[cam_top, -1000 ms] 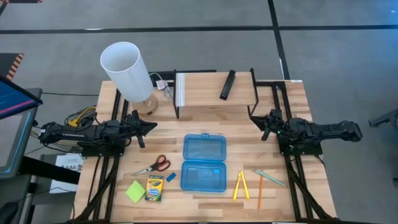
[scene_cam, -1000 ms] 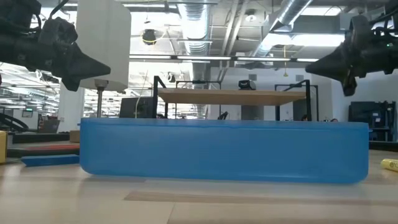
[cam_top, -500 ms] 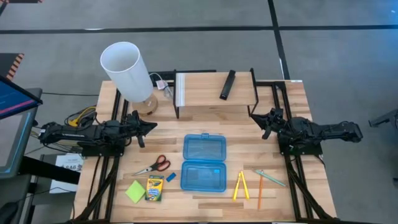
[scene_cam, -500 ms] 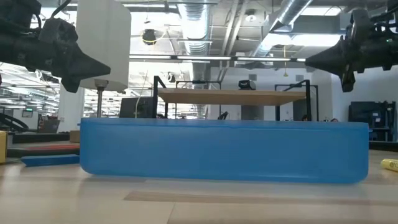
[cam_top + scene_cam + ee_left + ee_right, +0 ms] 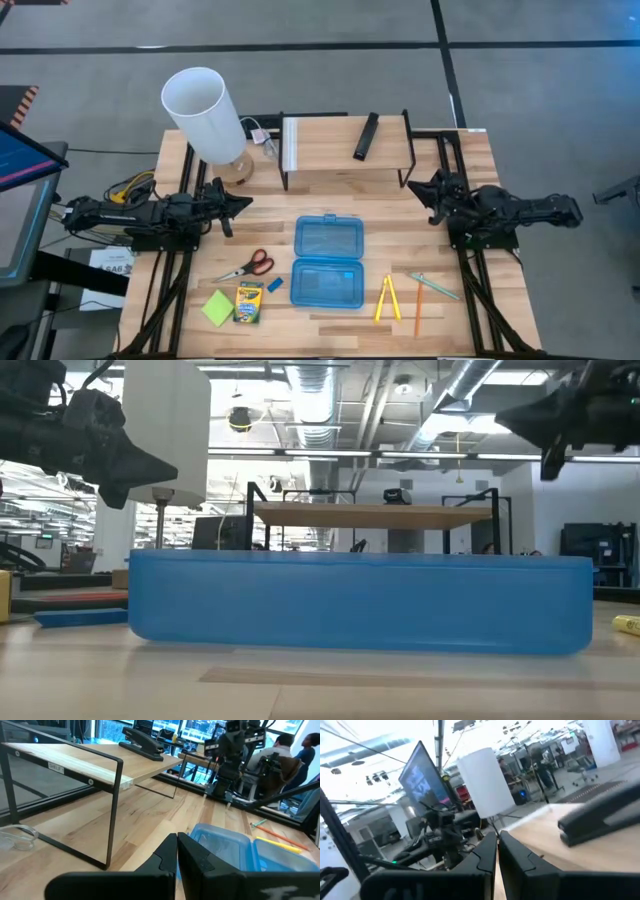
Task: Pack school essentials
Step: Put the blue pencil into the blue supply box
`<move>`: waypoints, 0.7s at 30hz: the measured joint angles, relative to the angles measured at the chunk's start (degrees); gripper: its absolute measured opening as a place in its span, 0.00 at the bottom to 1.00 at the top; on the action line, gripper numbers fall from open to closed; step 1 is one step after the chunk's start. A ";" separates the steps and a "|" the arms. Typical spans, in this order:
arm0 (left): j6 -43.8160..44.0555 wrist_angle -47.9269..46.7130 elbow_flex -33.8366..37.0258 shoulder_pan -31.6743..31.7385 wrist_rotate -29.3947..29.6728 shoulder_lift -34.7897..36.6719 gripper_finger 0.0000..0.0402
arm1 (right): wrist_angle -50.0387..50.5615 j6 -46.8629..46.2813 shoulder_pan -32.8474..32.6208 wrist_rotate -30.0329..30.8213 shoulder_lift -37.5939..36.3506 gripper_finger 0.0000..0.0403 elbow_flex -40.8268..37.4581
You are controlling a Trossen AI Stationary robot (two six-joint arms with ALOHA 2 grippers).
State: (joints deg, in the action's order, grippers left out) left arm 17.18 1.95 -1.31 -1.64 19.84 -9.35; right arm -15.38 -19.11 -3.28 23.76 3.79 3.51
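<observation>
A pale wood desk (image 5: 330, 215) carried everything, with a wire-legged wooden shelf (image 5: 340, 135) at the back holding a black bar-shaped object (image 5: 366, 136), and a white-shaded lamp (image 5: 205, 112) beside it. The left gripper (image 5: 240, 203) hung clenched; the right gripper (image 5: 424, 190) was slightly open, empty. Between them and nearer the front lay an open blue plastic case (image 5: 328, 261). In front of the left gripper: red-handled scissors (image 5: 248, 266) lying aslant, small blue eraser (image 5: 275, 285), crayon box (image 5: 249, 301), green sticky-note pad (image 5: 218, 307). In front of the right gripper: two yellow sticks (image 5: 389, 298), forming a narrow V, orange pencil (image 5: 419, 302) running front to back, pale pen (image 5: 433, 286) aslant.
</observation>
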 joint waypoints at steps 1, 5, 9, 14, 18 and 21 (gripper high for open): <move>0.01 0.01 0.01 -0.01 0.00 -0.02 0.00 | 0.51 0.90 -0.40 0.08 0.12 0.11 0.69; 0.01 0.01 -0.01 0.01 0.02 0.00 0.00 | 2.99 3.08 -1.59 0.85 3.26 0.11 4.45; -0.01 0.01 0.01 0.00 0.07 -0.01 0.00 | 4.37 5.50 -3.05 1.15 10.04 0.11 9.79; 0.01 0.01 -0.01 0.01 0.09 -0.02 0.00 | 9.11 6.99 -5.62 1.67 20.67 0.11 17.68; -0.01 0.01 0.01 -0.01 0.07 0.00 0.00 | 14.51 4.88 -8.50 1.76 27.78 0.11 23.61; -0.01 -0.01 0.00 0.01 0.07 0.00 0.00 | 19.91 1.71 -10.98 1.85 32.76 0.11 28.02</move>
State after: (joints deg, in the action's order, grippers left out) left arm 17.17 1.93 -1.31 -1.63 19.90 -9.34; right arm 4.53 -17.40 -14.26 25.61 36.55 31.53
